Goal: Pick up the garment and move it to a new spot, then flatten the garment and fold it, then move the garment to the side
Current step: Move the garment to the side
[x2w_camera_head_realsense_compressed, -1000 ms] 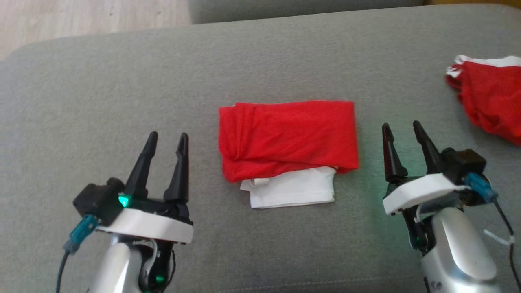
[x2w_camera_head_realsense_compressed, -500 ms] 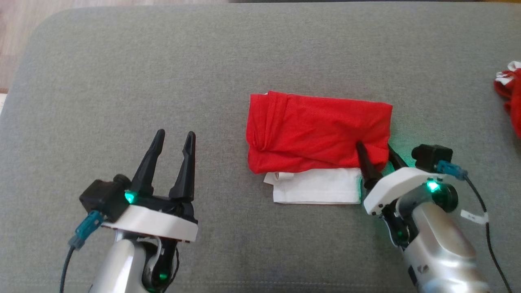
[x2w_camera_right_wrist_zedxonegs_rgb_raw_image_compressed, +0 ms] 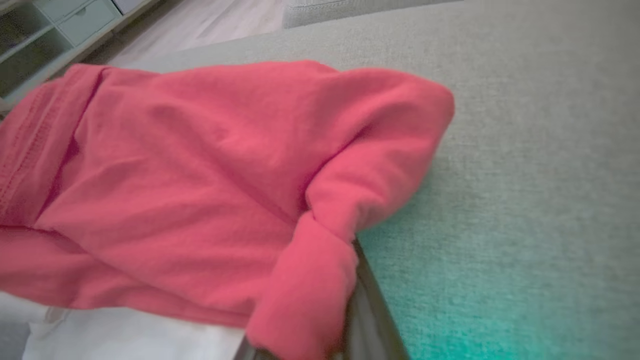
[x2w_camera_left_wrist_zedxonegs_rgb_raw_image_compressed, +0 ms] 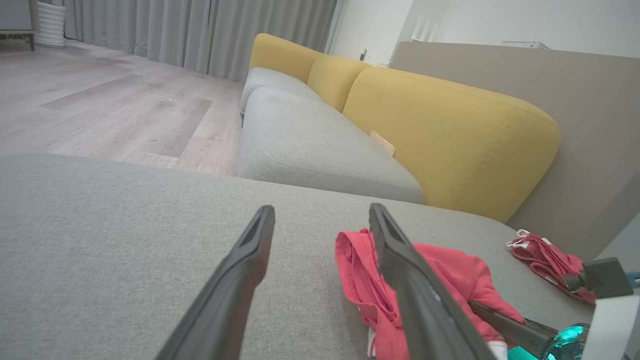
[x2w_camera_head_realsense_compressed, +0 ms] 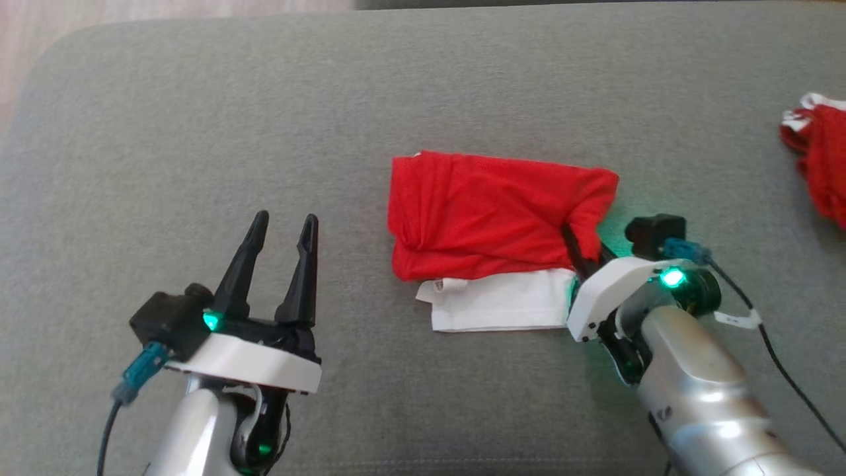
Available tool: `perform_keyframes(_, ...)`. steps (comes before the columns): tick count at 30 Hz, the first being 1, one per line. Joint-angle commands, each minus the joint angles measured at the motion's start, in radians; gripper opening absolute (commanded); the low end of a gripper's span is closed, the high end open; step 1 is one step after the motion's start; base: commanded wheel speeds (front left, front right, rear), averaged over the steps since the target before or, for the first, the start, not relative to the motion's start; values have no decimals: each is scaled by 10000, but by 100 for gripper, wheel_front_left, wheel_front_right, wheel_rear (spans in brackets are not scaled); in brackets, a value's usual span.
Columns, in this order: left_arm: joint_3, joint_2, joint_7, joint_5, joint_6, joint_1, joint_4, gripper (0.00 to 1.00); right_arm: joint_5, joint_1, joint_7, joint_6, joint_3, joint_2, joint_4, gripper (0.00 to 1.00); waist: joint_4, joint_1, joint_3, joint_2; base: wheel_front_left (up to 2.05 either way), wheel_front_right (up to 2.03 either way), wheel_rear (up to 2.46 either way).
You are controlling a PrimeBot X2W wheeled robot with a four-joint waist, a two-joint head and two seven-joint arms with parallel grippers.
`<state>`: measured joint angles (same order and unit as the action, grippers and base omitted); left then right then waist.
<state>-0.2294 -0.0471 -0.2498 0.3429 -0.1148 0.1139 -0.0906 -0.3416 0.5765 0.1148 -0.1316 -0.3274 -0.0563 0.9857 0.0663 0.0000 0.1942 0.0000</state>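
Soft matt cloth garment (x2w_camera_head_realsense_compressed: 489, 211) on a coarse-woven fabric cushion (x2w_camera_head_realsense_compressed: 264, 132) (also matt).

red & wht garment (x2w_camera_head_realsense_compressed: 489, 218) – grey seat cushion (x2w_camera_head_realsense_compressed: 264, 132)

Both the left tool (x2w_camera_head_realsense_compressed: 286, 218) and the right tool (x2w_camera_head_realsense_compressed: 581, 246) have two tapered black fingers (x2w_camera_head_realsense_compressed: 243, 264) on a white plate (x2w_camera_head_realsense_compressed: 244, 367), with a green light (x2w_camera_head_realsense_compressed: 210, 322) beside them, a black box (x2w_camera_head_realsense_compressed: 165, 324) with a teal plug (x2w_camera_head_realsense_compressed: 139, 373) and dark cable (x2w_camera_head_realsense_compressed: 102, 443) alongside, and a silver forearm (x2w_camera_head_realsense_compressed: 192, 430) behind.
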Motion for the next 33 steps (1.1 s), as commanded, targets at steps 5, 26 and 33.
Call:
perform_keyframes(5, 411, -31, -120, -89, -12, 420, 376, 100, 1537, 762, 651, 9, -47, -536, -145, 0, -662, 0, -122, 0, 0, 0, 0)
perform_keyframes(26, 228, -31, -120, -74, -71, 957, 388, 100, 2834, 2014, -1044, 9, 1471, -5449, -1205, 0, -1245, 0, 813, 0, 0, 0, 0)
perform_keyframes(33, 223, -31, -120, -47, -110, 1109, 383, 100, 3442, 1976, -1414, 9, 2514, -5862, -1000, 0, -1035, 0, 1155, 0, 0, 0, 0)
